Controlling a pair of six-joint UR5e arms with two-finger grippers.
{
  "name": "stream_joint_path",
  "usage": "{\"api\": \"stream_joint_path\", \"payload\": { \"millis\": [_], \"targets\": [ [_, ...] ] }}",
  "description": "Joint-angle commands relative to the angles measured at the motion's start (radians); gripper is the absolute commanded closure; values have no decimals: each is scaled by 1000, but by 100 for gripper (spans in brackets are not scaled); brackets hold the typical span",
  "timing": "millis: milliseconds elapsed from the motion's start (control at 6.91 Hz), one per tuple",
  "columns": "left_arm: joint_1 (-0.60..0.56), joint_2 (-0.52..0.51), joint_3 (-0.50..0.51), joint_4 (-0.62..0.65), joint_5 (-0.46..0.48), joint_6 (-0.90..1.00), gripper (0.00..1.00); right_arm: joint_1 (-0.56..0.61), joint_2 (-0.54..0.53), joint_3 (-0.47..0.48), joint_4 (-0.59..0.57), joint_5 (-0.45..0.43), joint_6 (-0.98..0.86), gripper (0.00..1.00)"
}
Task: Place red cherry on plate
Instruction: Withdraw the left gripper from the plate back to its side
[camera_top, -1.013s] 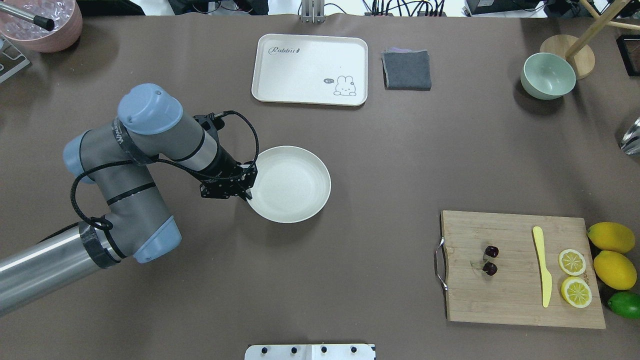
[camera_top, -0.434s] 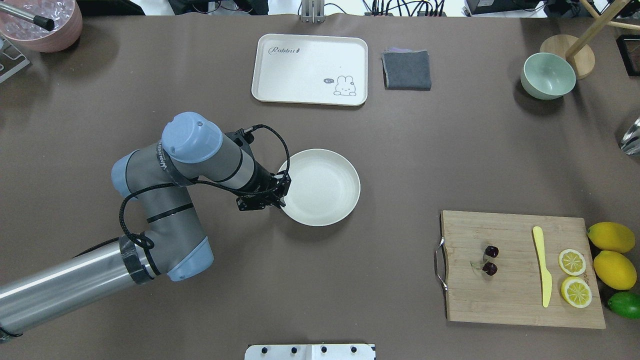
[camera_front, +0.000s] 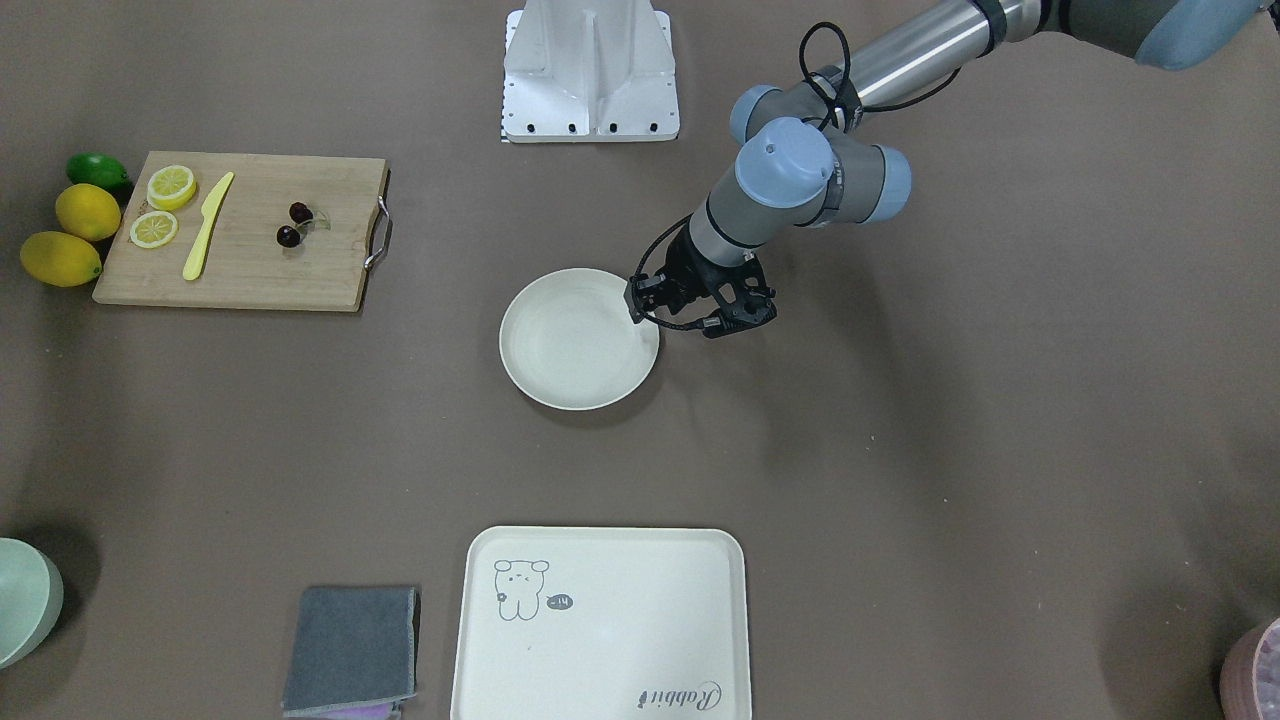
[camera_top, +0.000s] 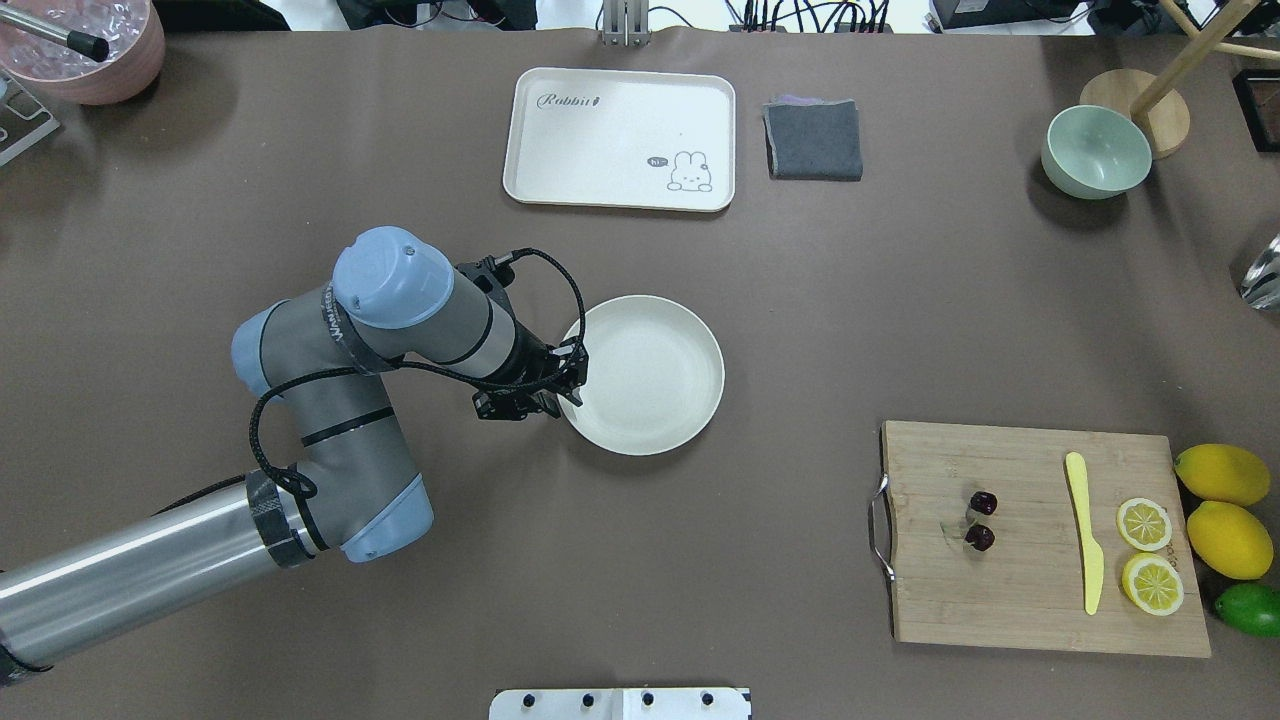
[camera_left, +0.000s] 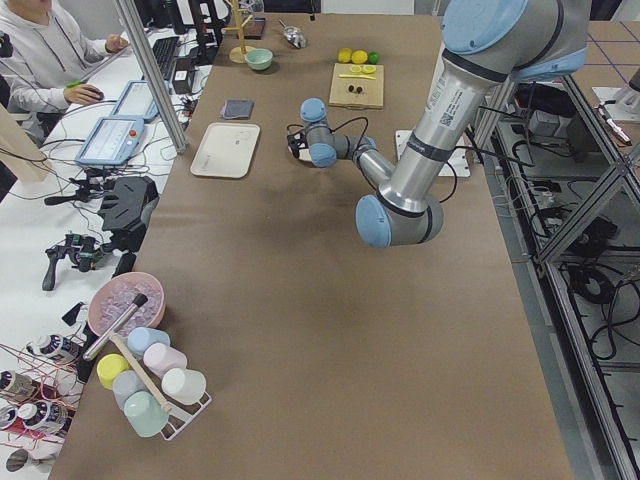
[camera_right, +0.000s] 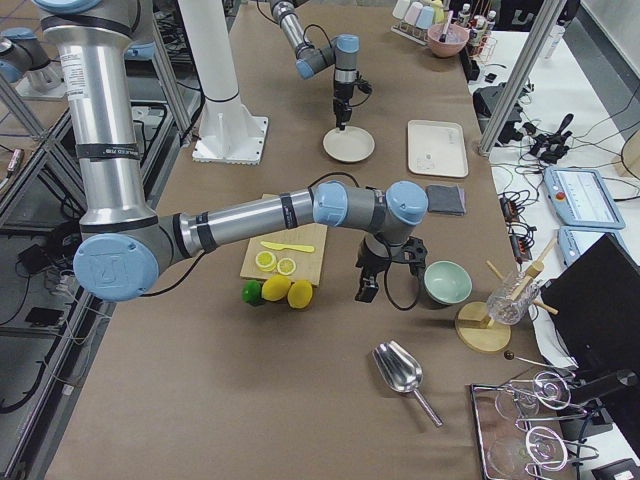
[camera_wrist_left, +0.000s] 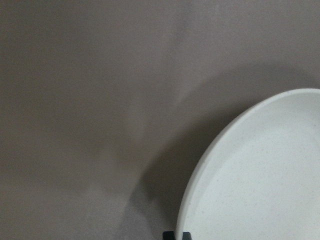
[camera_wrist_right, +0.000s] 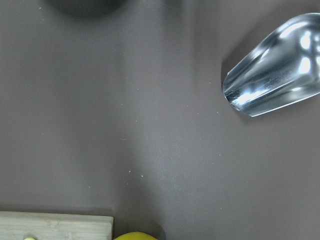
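One table (camera_top: 800, 330) carries everything, spread with a smooth, matte brown sheet. Two arms of brushed metal tube with grey-blue rounded joint caps work over it. The left arm reaches to the middle, where the left gripper (camera_top: 565, 385) has its black fingers opening at the near-left rim of the plate (camera_top: 660, 380). The left wrist view shows a fingertip right at that rim. The right gripper (camera_right: 367, 288) hangs near the pale green bowl (camera_top: 1095, 150) in the right side view only. It is wide open.

One rectangular bamboo cutting board (camera_top: 1010, 590) lies on the robot's right, straight-grained, with one curved metal handle on its inner short edge. One cream tray (camera_top: 600, 140), rectangular with rounded corners, bears a small rabbit drawing. The one plate is round, shallow, cream-white and plain, with a raised rim and nothing in it. One grey cloth (camera_top: 813, 140) is folded square just beside the tray. The bowl is a single smooth half-round. One shiny metal scoop (camera_wrist_right: 275, 75) lies on the bare cover.

Two whole oval lemons (camera_top: 1222, 475) and one green lime (camera_top: 1250, 608) sit off the board's outer end. On the board lie one slim yellow knife (camera_top: 1085, 530) and two lemon halves (camera_top: 1144, 524), cut faces up. The red cherry (camera_top: 983, 503), two tiny glossy dark balls on pale stems, lies near the handle end, well apart from the plate.
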Motion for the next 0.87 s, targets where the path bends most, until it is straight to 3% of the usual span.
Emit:
{"api": "stream_joint_path", "payload": {
  "millis": [0, 289, 434, 724],
  "targets": [
    [-166, 68, -5, 45, -224, 174, 2, -6, 13, -13, -5, 2, -1, 0],
    [-277, 149, -11, 49, -277, 343, 2, -6, 13, -13, -5, 3, -1, 0],
    [-346, 189, -40, 113, -279, 478, 2, -6, 13, -10, -7, 23, -1, 0],
    [-530, 209, -102, 500, -276, 1018, 2, -3, 5, 24, -8, 26, -1, 0]
  ]
}}
